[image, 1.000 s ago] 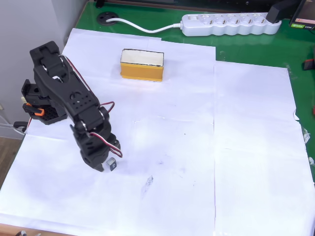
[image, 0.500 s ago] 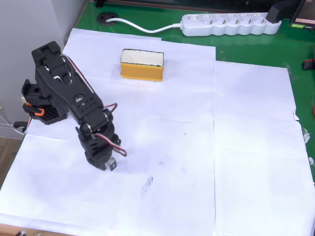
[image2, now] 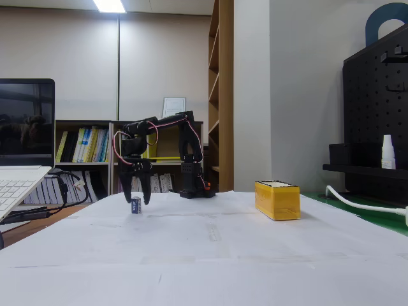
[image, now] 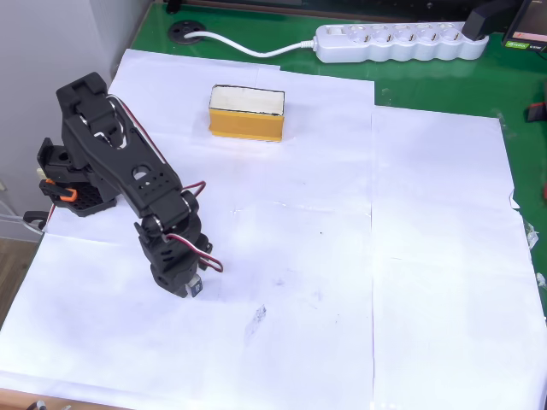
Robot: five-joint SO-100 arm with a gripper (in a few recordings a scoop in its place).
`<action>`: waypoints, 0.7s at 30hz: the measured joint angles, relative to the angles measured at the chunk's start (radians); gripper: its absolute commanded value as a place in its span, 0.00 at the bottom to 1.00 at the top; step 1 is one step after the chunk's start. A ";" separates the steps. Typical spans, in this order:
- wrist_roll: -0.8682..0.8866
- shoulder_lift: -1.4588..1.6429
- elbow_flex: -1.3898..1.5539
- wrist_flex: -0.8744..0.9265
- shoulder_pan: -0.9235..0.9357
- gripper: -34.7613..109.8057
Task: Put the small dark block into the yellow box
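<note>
The small dark block [image: 196, 289] [image2: 136, 205] rests on the white paper, its pale face showing. My black gripper [image: 185, 285] [image2: 136, 201] hangs straight down over it, open, with one finger on each side of the block. From overhead the arm covers only the edge of the block. The yellow box [image: 246, 124] [image2: 276, 200] with its cream inside stands well away from the gripper: toward the top centre in the overhead view, at the right in the fixed view.
White paper sheets [image: 342, 256] cover a green mat [image: 410, 81]. A white power strip [image: 397, 41] with its cable lies along the far edge. The arm's base [image: 73, 184] sits at the left. A laptop [image2: 19, 182] stands at the fixed view's left.
The gripper has crept a little to the right in the overhead view and now covers more of the block. The block and the box have not moved.
</note>
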 measured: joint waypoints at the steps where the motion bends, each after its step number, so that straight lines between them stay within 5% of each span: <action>1: 0.000 0.000 0.000 -0.002 -0.005 0.33; 21: 0.000 0.000 -0.015 -0.009 -0.005 0.24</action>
